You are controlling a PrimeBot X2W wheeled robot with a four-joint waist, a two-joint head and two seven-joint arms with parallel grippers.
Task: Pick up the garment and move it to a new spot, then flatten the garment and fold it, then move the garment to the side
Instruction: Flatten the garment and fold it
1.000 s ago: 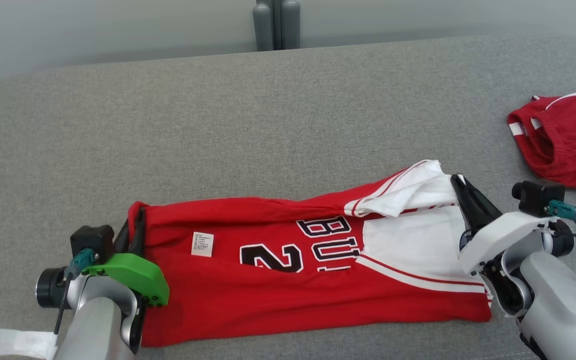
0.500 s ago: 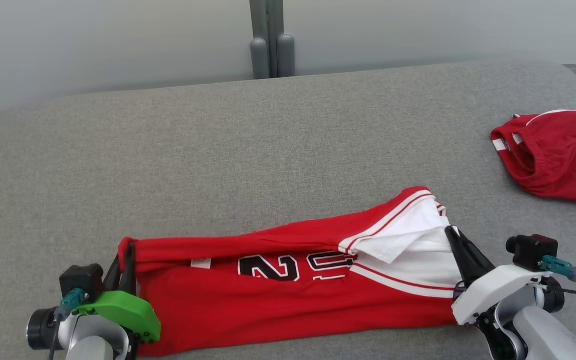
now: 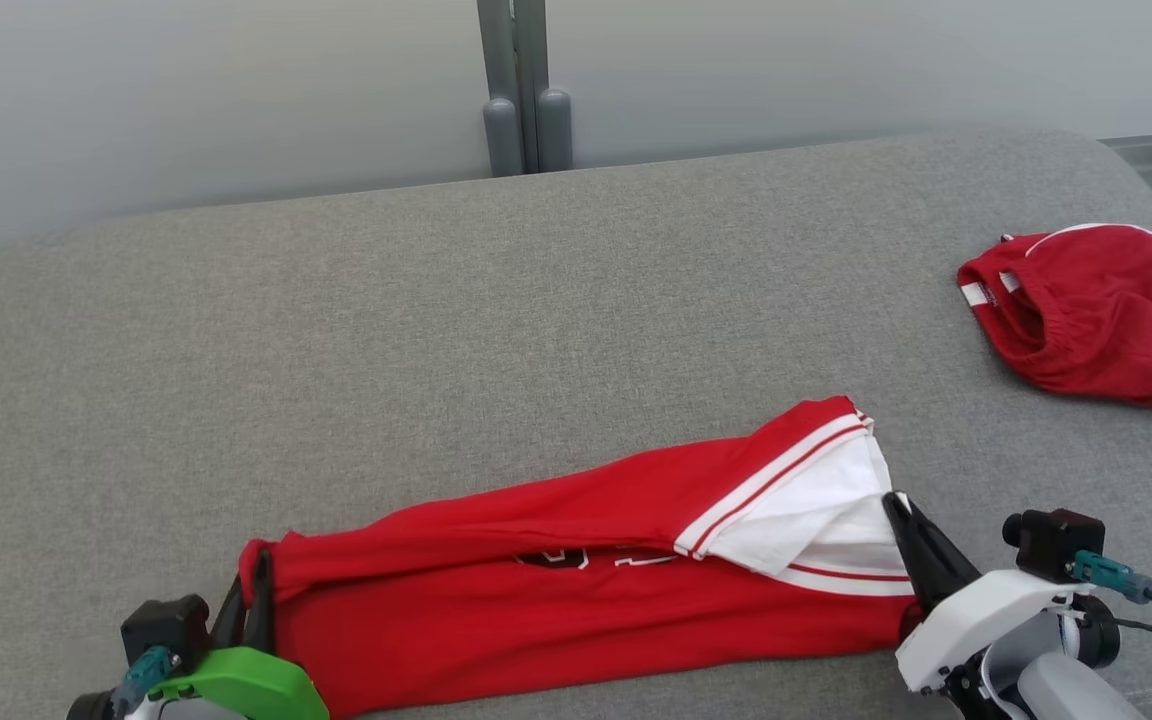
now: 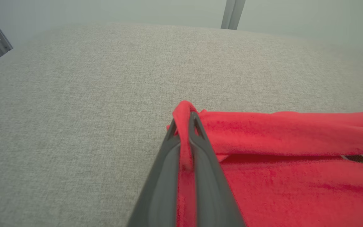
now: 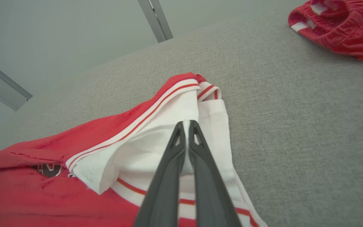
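Pale wall (image 3: 186, 100) backs a grey fabric-covered bench (image 3: 536, 300) spanning the frame. Red and white sports jersey (image 3: 586, 620) lies along the lower centre of the head view, folded lengthwise, black lettering partly covered. Crumpled red garment with white trim (image 3: 1086, 310) sits at the right edge, well apart. Left end effector (image 3: 254, 598), lower left, is clenched on the jersey's red end. Right end effector (image 3: 898, 512), lower right, is clenched on its white fabric.
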